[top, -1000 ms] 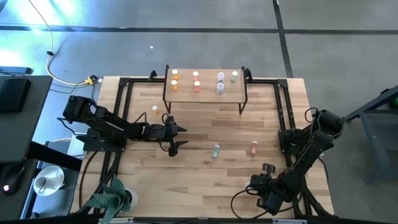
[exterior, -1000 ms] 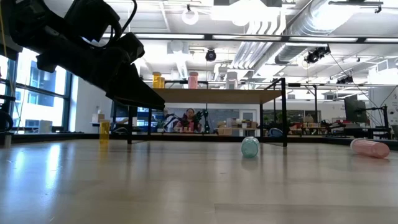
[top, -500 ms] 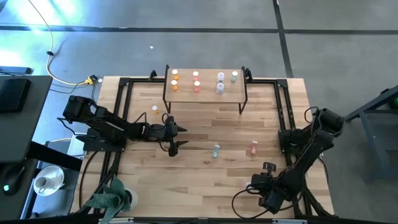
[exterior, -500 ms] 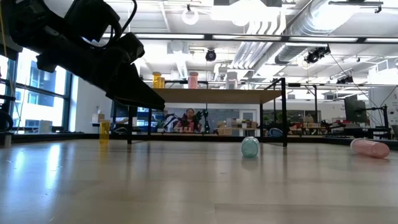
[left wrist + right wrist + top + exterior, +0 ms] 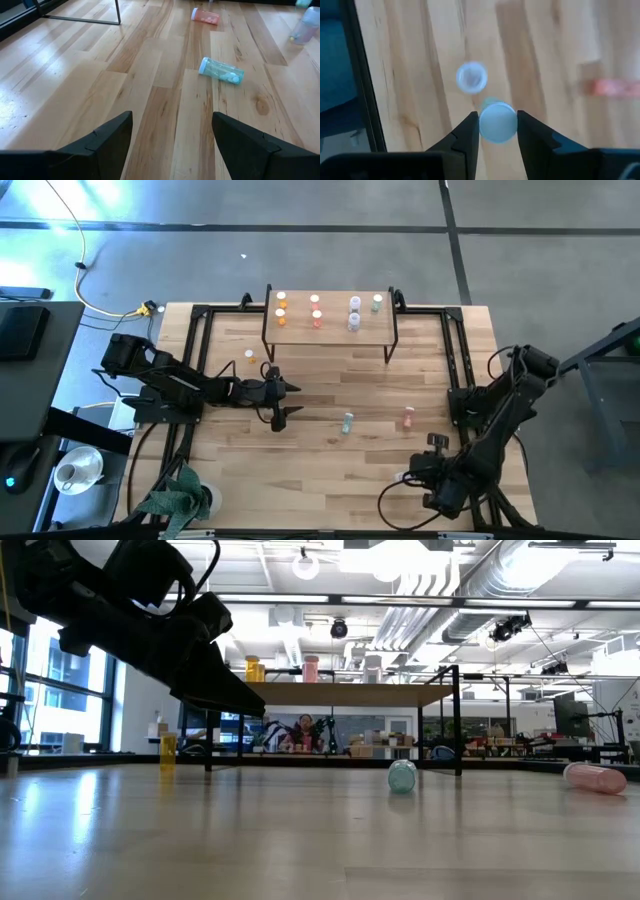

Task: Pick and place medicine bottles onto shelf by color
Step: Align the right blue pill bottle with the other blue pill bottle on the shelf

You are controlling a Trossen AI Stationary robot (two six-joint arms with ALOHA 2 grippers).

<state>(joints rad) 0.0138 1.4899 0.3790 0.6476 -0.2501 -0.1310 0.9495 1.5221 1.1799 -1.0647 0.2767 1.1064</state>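
Note:
The shelf point(image 5: 330, 328) stands at the table's far middle and carries several upright bottles: orange point(image 5: 281, 306), pink-red point(image 5: 316, 311), pale point(image 5: 354, 316) and teal point(image 5: 377, 302). A teal bottle point(image 5: 347, 422) and a pink-red bottle point(image 5: 408, 418) lie on their sides mid-table. An orange bottle point(image 5: 250, 357) stands at the left. My left gripper point(image 5: 290, 402) is open and empty, left of the lying teal bottle point(image 5: 221, 71). My right gripper point(image 5: 434, 444), near the table's near right corner, is shut on a teal white-capped bottle point(image 5: 496, 121). My right gripper pinches the teal bottle between its two fingers at or just under its white cap point(image 5: 497, 124). The fingers come from above, pointing down. The bottle stands upright in the hold, cap up, with its teal body point(image 5: 489, 103) below. I cannot tell whether its base is clear of the table.
A pale bottle point(image 5: 471, 77) stands on the table close beside the held one; it also shows in the left wrist view point(image 5: 303, 31). Black frame rails point(image 5: 200, 350) run along the table's left and right sides. The shelf's black legs point(image 5: 459, 720) stand on the table.
My right arm has shifted a little toward the table's far right, its elbow rising. My left arm and the bottles lying on the table have kept still.

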